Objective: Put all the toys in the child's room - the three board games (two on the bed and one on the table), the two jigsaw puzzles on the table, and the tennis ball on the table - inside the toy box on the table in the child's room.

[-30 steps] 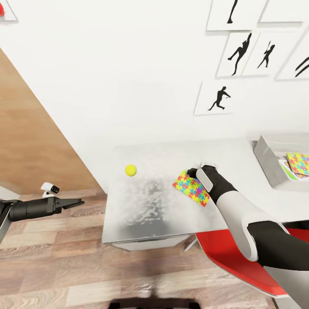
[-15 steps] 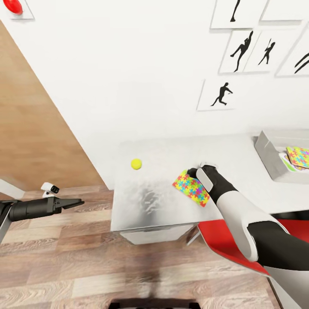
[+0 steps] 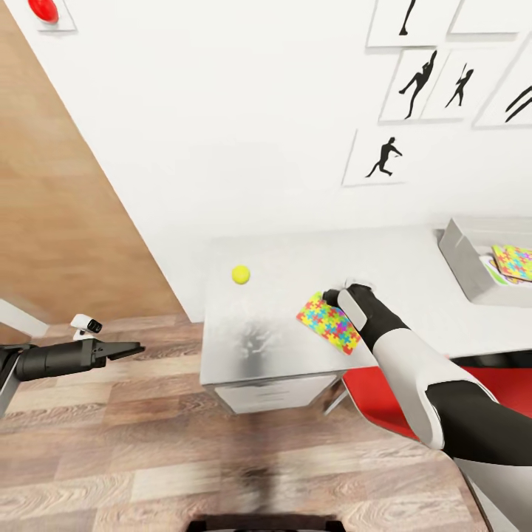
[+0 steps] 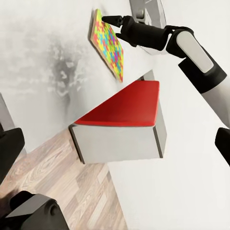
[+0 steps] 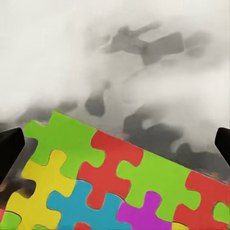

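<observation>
Jigsaw puzzle (image 3: 329,324) sits tilted above the table (image 3: 295,251), one edge up at the right gripper (image 3: 334,297), which in the left wrist view holds that edge with its fingers wide apart. The right wrist view looks down on the coloured pieces with the mottled tabletop behind them. I judge the puzzle is lifted rather than resting, since its lower corner hangs over the table's front part without clearly touching.

What the coming move turns on is direction: the toy box (image 3: 464,272) lies well apart to the robot's right along the same table, against the wall, with another jigsaw (image 3: 515,263) and part of a green-edged game box already showing inside. The held puzzle's long side runs slantwise, from near the gripper down toward the table's front edge, so it would need carrying sideways to the right and over the near wall of the box. The right arm is plainly the nearer one.

The tennis ball (image 3: 240,274) rests on the table to the left of the puzzle, well apart from it. The left gripper (image 3: 127,349) hangs over the wood floor (image 3: 148,443), away from the table, its fingers wide open and holding nothing
</observation>
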You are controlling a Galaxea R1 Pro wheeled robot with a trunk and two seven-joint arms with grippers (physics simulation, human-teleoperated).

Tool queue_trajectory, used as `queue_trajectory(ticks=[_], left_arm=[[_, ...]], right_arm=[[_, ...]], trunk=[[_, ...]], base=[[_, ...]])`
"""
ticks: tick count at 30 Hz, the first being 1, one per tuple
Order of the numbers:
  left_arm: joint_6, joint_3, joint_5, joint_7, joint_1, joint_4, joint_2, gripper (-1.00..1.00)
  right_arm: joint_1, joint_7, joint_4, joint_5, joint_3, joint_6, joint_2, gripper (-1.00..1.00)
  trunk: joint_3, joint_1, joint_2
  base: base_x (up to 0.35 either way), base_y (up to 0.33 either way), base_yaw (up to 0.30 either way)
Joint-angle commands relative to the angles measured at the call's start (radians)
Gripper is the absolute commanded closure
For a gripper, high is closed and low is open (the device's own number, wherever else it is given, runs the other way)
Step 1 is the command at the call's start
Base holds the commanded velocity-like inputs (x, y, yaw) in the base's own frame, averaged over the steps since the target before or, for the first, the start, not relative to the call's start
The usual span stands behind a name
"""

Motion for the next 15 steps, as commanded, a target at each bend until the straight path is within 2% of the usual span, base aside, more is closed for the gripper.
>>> queue_trajectory(ticks=[1,15], left_arm=[[0.011,0.000,0.000,-0.004,-0.001,0.000,0.000,-1.00],[0.011,0.000,0.000,-0.004,-0.001,0.000,0.000,-1.00]], right_arm=[[-0.001,-0.009,-0.001,-0.010,0.008,0.003,-0.001,-1.00],[-0.001,-0.010,-0.001,-0.010,0.007,0.004,-0.001,-1.00]], trunk=[[-0.002,0.000,-0.002],[-0.002,0.000,-0.002]], base=[[-0.129,0.056,0.000],[-0.099,0.049,0.000]])
